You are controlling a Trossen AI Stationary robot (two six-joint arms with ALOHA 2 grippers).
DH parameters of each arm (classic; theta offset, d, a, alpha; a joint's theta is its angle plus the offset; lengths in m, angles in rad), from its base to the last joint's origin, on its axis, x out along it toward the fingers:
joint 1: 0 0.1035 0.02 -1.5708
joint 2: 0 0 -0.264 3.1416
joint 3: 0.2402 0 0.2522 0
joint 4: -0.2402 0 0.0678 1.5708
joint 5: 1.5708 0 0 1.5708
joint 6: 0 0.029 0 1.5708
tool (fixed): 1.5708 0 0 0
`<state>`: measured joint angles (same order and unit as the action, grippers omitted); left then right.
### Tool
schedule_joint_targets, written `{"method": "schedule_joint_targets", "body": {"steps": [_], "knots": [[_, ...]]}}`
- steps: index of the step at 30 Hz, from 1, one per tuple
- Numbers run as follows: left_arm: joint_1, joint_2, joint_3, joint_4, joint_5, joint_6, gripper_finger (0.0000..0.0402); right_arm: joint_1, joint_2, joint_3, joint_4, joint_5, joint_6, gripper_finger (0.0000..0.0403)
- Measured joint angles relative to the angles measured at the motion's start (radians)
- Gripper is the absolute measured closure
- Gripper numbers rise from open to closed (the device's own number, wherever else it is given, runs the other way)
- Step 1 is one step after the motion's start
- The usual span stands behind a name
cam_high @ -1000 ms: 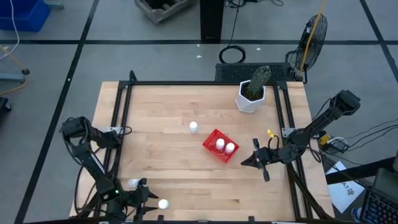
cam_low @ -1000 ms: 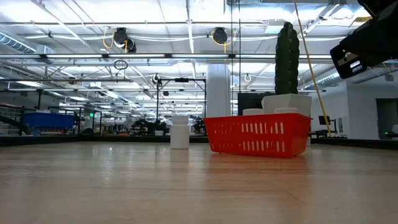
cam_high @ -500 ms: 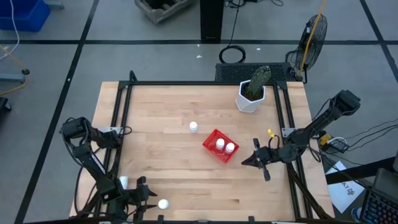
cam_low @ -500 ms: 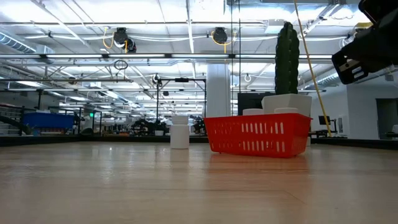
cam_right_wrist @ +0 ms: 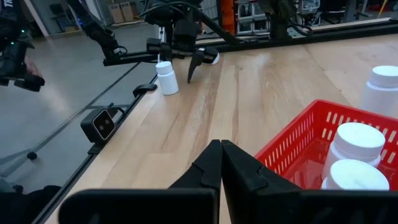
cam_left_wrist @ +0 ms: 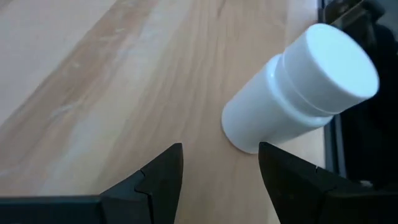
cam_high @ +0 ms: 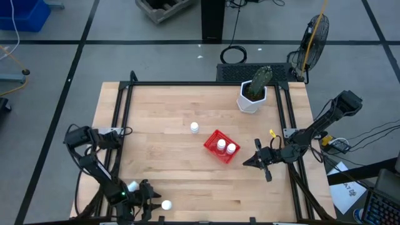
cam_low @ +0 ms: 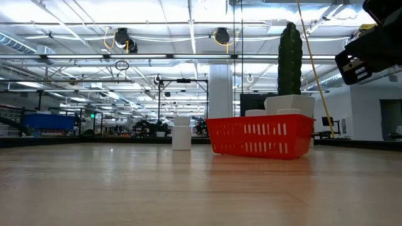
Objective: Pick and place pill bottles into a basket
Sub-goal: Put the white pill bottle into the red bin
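While the low view shows only one bottle (cam_low: 181,133) standing beside the basket (cam_low: 260,136), the high view shows five bottles in all: two inside the basket (cam_high: 222,147), one standing just beyond it (cam_high: 194,127), and two at the table's near left corner. Of those two, one stands upright (cam_high: 132,186) and one lies on its side (cam_high: 166,204). The left gripper (cam_high: 149,201) sits low at that corner. Its wrist view shows the fingers (cam_left_wrist: 161,177) parted, gripping nothing, with the upright bottle just ahead of them. The right gripper (cam_high: 255,161) hovers beside the basket, fingers (cam_right_wrist: 214,163) pressed together, empty.
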<state>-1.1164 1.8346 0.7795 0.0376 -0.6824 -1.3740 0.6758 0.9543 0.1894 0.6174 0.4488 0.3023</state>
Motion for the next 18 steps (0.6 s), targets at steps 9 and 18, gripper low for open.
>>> {"method": "schedule_joint_targets", "body": {"steps": [9, 18], "knots": [[-0.026, 0.016, 0.0, 0.141, 0.001, 0.057, 0.0185, 0.0, 0.0, 0.0, 0.0, 0.001, -0.003, 0.0403], [0.032, 0.014, -0.001, 0.16, 0.029, 0.131, 0.0185, 0.0, 0.0, 0.0, 0.027, 0.027, 0.038, 0.0403]]}}
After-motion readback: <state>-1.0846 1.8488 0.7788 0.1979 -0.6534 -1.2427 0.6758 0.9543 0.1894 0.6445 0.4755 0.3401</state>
